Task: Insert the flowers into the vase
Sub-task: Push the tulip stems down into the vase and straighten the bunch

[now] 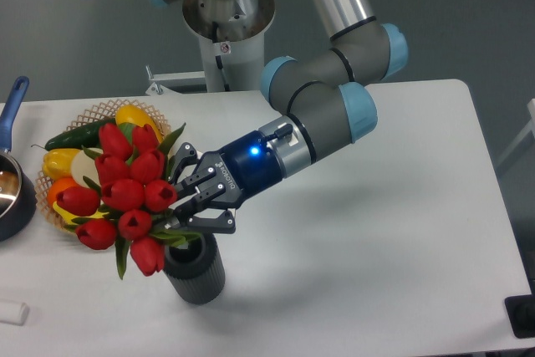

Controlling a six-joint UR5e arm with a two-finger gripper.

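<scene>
Near the table's [376, 232] front edge, my gripper [185, 206] clamps the flowers [125, 194], stems entering the vase [194, 269] (still tilted); next, straighten, lower, release.

Single fixed camera, raised, facing the arm's base across the table [401, 206], mid-range

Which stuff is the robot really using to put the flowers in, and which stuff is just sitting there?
Using:
- the flowers, red tulips held in the pincer
- the vase, dark and ribbed, right under the stems

Just sitting there:
- the wicker basket of fruit and vegetables
- the pot with a blue handle
- a small white thing at the table's front edge
</scene>
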